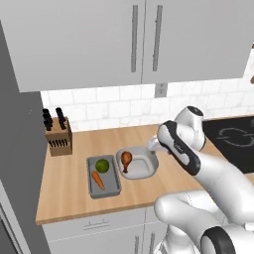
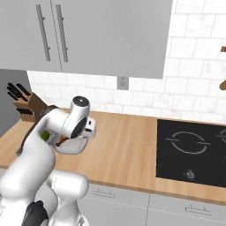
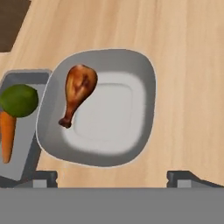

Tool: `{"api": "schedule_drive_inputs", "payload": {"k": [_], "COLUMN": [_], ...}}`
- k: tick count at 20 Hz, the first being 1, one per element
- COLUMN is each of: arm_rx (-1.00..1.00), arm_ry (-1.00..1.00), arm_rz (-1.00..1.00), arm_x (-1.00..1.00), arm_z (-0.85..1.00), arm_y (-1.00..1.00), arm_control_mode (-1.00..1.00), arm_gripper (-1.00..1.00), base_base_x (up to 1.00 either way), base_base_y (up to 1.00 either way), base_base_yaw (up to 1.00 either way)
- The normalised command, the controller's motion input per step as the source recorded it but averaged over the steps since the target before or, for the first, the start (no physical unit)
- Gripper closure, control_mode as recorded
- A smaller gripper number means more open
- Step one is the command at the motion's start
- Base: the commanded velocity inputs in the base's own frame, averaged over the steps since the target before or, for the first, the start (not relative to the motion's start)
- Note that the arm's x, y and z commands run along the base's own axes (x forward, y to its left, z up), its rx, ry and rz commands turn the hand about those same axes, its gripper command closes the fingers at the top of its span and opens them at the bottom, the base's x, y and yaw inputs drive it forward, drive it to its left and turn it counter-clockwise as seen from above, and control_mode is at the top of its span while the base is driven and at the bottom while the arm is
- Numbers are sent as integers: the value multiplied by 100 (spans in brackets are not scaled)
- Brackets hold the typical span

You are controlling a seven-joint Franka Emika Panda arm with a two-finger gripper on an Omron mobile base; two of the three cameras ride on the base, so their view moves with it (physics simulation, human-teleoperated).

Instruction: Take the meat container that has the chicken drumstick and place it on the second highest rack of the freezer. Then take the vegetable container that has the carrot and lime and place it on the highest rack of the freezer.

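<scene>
The glossy orange-brown chicken drumstick (image 3: 78, 94) lies at ten o'clock inside the shallow grey rounded meat container (image 3: 144, 87) on the wooden counter (image 3: 192, 65). At its nine o'clock, touching, sits the grey rectangular vegetable container (image 1: 113, 184) with round green lime (image 3: 18, 100) and slim orange carrot (image 3: 7, 135). The two-finger gripper (image 3: 113, 177) hovers above, jaws spread wide, grasping nothing.

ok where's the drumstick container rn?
The meat container sits on the wooden counter, touching the right side of the vegetable container in the left base view, with the drumstick at its left edge.

Chicken drumstick (image 1: 126, 159) in meat container (image 1: 144, 168) beside vegetable container (image 1: 110, 190)
</scene>
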Motion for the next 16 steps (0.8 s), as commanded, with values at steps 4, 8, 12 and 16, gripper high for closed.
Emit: {"api": "schedule_drive_inputs", "payload": {"k": [4, 8, 12, 16], "arm_rx": [12, 5, 0, 0], "arm_ry": [2, 1, 8, 23], "arm_rz": [-18, -13, -5, 0], "arm_x": [49, 45, 44, 37], "arm_z": [-35, -21, -1, -2], "arm_y": [-12, -15, -9, -23], "arm_control_mode": [-100, -100, -100, -100], "arm_gripper": [-100, -100, -100, -100], "base_base_x": [0, 0, 0, 0], "base_base_y": [0, 0, 0, 0], "base_base_yaw": [0, 0, 0, 0]}}
